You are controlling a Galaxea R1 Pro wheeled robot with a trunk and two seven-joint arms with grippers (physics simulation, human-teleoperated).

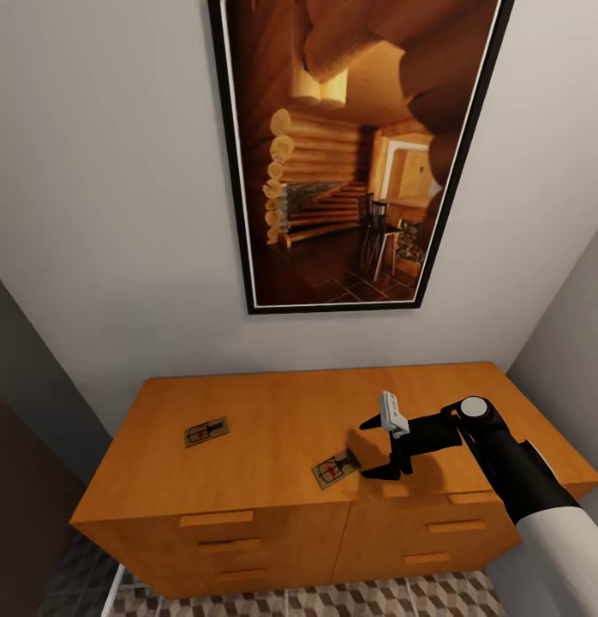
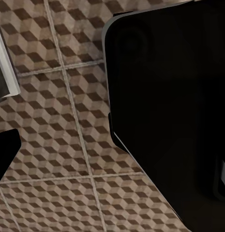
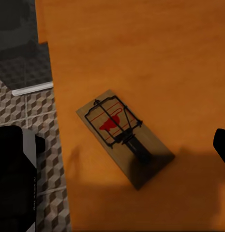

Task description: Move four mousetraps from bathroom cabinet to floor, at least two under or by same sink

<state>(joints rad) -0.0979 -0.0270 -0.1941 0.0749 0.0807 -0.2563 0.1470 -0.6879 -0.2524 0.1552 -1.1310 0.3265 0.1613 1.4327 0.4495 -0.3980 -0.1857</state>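
Observation:
The orange-brown cabinet point(image 1: 273, 403) stands against the wall, all its drawers shut. Two mousetraps lie flat on its top: one point(image 1: 206, 432) toward the left, another point(image 1: 336, 469) near the front edge at the middle. My right gripper point(image 1: 373, 447) hovers open just right of that second trap, nothing between its fingers. In the right wrist view the same trap point(image 3: 123, 136) shows its wire and red mouse print on the cabinet top point(image 3: 141, 48), with one fingertip point(image 3: 222, 145) at the frame's edge. The cube-patterned bathroom floor point(image 2: 59, 121) shows in the left wrist view.
A large framed picture point(image 1: 350, 154) hangs on the wall above the cabinet. Grey walls close in on both sides, with a dark surface point(image 1: 25, 480) at the left. My own black body point(image 2: 170, 106) covers much of the left wrist view.

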